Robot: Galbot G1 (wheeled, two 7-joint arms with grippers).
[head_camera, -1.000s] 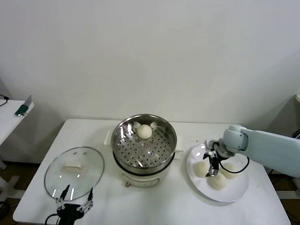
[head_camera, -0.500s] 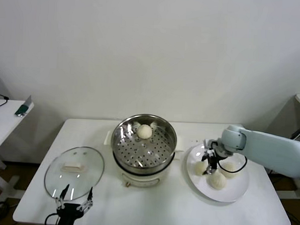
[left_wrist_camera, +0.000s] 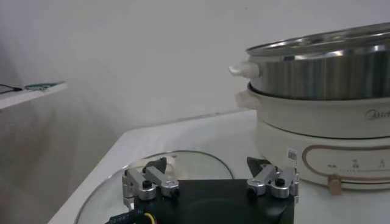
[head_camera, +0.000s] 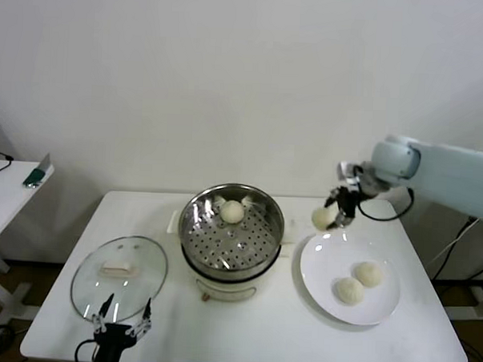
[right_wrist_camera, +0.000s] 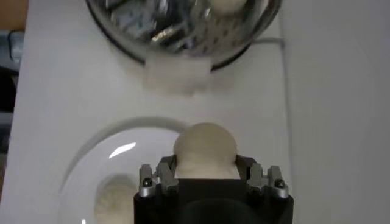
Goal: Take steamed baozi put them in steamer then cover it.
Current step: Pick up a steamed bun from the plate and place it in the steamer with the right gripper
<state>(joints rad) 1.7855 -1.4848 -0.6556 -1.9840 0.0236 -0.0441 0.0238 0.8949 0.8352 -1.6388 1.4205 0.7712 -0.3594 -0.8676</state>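
Observation:
My right gripper point(head_camera: 334, 215) is shut on a cream-white baozi point(head_camera: 322, 218) and holds it in the air above the white plate's point(head_camera: 332, 313) far left edge, to the right of the steamer point(head_camera: 232, 222). In the right wrist view the baozi point(right_wrist_camera: 205, 148) sits between the fingers. One baozi point(head_camera: 234, 212) lies at the back of the steel steamer basket. Two baozi point(head_camera: 350, 291) point(head_camera: 369, 272) rest on the plate. The glass cover point(head_camera: 119, 277) with its white handle lies flat at the table's left. My left gripper point(head_camera: 120, 330) is open, parked at the cover's near edge.
The steamer sits on a white electric pot base point(left_wrist_camera: 317, 146) at the table's middle. A small side table point(head_camera: 9, 188) with a green object stands at the far left. The table's front edge runs just below the plate and cover.
My right gripper closed on a baozi on the plate and lifted it up and back, off the plate. The plate now holds two buns. The left arm has not moved.

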